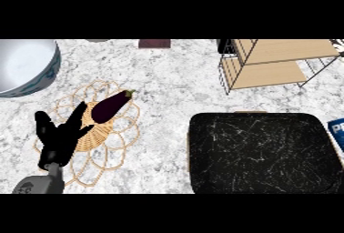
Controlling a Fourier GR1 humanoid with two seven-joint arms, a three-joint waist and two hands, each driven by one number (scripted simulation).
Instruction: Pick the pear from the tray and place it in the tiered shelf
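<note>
Pear: I can't spot it anywhere in the head view. Tray (259, 152) sits lower right on the counter (174, 91), black with white flecks. Shelf (269, 73) is upper right, just beyond the tray's far edge: two wooden boards on a thin wire frame.

Left hand (58, 142) is lower left, well apart from tray and shelf. Its fingers are straight and spread wide, pointing up the frame, and it holds nothing. I see it overlapping the near-left part of a woven mat (104, 134). Eggplant (111, 107) lies tilted on the mat, just right of the fingertips; I can't tell whether they touch.

Bowl (51, 68) is upper left. Blue box (338, 136) is cut off at the right edge, beside the tray.
</note>
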